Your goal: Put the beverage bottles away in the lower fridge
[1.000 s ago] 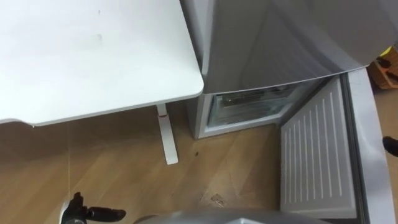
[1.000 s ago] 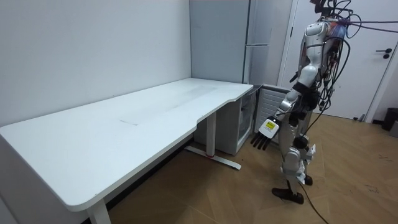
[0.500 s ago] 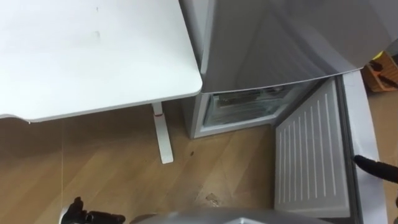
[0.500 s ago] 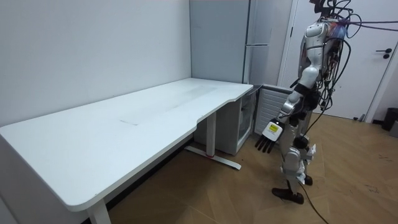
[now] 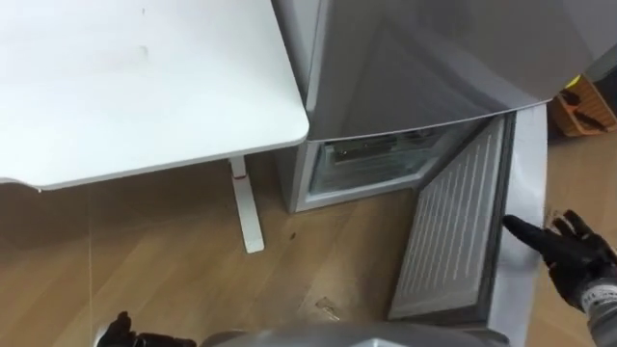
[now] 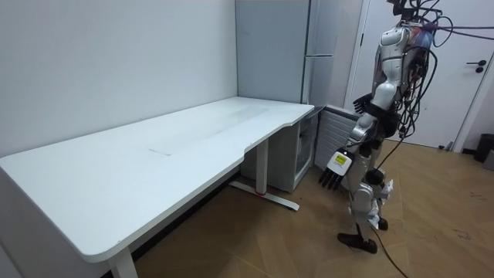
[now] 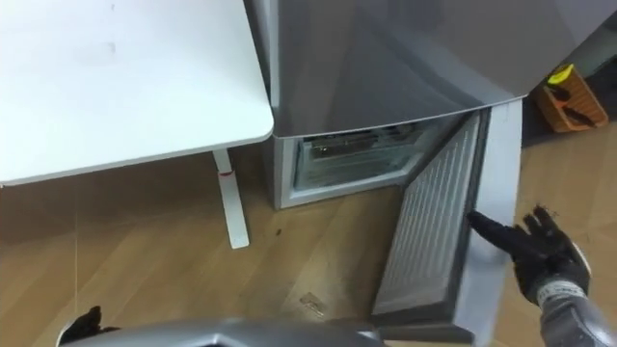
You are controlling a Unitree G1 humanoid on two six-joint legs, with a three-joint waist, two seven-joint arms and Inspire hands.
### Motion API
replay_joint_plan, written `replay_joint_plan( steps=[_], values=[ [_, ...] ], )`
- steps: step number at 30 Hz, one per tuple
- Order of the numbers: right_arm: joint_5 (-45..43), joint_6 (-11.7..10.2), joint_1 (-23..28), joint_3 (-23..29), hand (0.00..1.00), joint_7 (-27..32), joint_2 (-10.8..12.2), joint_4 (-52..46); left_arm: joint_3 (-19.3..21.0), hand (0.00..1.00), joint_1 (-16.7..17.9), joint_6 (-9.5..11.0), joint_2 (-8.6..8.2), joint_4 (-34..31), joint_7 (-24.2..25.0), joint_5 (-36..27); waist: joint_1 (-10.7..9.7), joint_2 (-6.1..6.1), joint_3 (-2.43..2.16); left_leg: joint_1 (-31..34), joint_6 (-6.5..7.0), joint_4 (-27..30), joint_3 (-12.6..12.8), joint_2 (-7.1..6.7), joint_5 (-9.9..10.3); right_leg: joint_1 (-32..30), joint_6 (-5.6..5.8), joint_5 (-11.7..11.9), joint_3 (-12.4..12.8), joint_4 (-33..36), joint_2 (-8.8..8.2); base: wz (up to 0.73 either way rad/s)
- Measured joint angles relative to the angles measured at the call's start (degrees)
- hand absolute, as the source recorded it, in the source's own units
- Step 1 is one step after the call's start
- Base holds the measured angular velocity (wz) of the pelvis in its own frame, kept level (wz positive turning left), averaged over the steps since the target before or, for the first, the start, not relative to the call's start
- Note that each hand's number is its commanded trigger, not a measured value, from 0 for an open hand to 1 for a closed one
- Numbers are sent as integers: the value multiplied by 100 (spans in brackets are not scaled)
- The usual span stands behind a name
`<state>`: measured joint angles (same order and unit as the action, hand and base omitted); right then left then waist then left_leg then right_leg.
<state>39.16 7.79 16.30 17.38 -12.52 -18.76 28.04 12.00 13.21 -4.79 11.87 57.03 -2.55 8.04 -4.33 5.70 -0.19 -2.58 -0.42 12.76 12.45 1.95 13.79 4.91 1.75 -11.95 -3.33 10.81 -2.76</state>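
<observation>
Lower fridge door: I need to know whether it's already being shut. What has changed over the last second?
The right hand has come in from the right, fingers spread, to the outer edge of the lower fridge door, and the door has swung partly toward shut. The left hand hangs low and open as before. The table and the rest of the fridge are unchanged.

I stand in a plain office-like test room: a long white desk with a curved edge (image 6: 139,166) stands along bare white walls (image 6: 116,62), with a tall grey two-door fridge (image 6: 274,54) at its end, a light wood-plank floor (image 6: 293,247) underfoot and a white door (image 6: 471,93) behind me.
</observation>
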Motion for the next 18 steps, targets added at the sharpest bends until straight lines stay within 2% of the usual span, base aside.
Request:
replay_joint_plan(
  steps=[3,5,6,8,10,13,18],
  values=[
    [136,55,-5,-231,0,-324,19,-460,-99,0,-43,-9,-3,11,103,19,56,-95,-15,-17,2,-5,6,18,-2,3,-2,32,27,-5,20,-4],
    [599,41,-5,-558,0,-552,23,-731,-204,0,-99,-20,16,42,87,3,167,-124,-13,-63,-2,-5,14,36,-5,8,-7,36,28,-4,36,-3],
    [886,39,-28,-840,0,-640,35,-937,-360,0,-152,-28,22,46,43,-87,238,-172,8,-44,-9,-4,9,41,-10,12,-10,38,3,-3,40,0],
    [1160,35,-111,-1291,0,-741,73,-1271,-638,0,-249,-28,7,46,21,-173,412,-173,-2,-1,-12,1,4,42,-18,-1,-20,44,-9,-6,44,4],
    [1268,11,-340,-1910,0,-937,243,-1498,-951,0,-377,-22,-20,94,-19,-175,607,-196,11,29,-14,58,-47,43,-24,5,-26,51,-83,-13,46,12],
    [1268,-16,-621,-2538,0,-1166,562,-1587,-1073,0,-538,-10,-130,98,-107,-187,803,-258,23,57,-11,88,-114,45,-26,-21,-22,68,-168,-22,46,13],
    [1265,-14,-663,-3063,0,-1157,568,-1633,-1295,0,-585,-27,-175,111,-238,-183,890,-341,7,179,-2,88,-138,41,-42,-103,-22,80,-172,-20,46,-2]
  ],
)
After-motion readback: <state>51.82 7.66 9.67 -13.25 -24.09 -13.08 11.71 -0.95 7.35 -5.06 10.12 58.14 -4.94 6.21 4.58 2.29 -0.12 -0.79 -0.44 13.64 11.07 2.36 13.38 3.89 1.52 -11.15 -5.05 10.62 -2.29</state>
